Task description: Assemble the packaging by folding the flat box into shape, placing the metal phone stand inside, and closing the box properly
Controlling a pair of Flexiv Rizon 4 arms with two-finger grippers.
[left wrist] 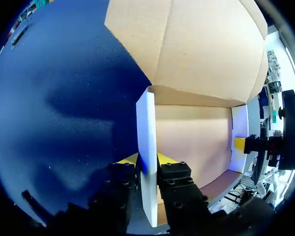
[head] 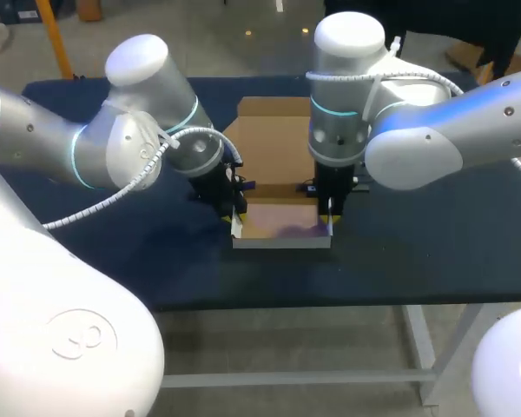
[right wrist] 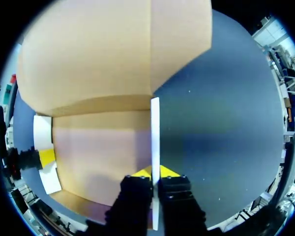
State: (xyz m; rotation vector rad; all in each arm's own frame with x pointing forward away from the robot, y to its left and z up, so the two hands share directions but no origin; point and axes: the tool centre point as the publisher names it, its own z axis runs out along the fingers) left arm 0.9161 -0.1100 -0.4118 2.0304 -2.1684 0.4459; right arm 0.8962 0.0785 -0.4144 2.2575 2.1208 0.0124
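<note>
The cardboard box (head: pixel 282 221) lies open on the dark blue table, brown inside and white outside, with its lid flap (head: pixel 273 139) spread flat behind it. My left gripper (head: pixel 234 213) is shut on the raised left side wall (left wrist: pixel 146 128), one yellow tip on each face of it. My right gripper (head: pixel 328 217) is shut on the right side wall (right wrist: pixel 155 128) in the same way. Each wrist view shows the other gripper across the tray: the right gripper (left wrist: pixel 240 144) and the left gripper (right wrist: pixel 46 157). No metal phone stand shows in any view.
The blue table cover (head: pixel 417 252) stretches out on both sides of the box. The box's near wall (head: pixel 280 242) stands a short way back from the table's front edge (head: pixel 330 300).
</note>
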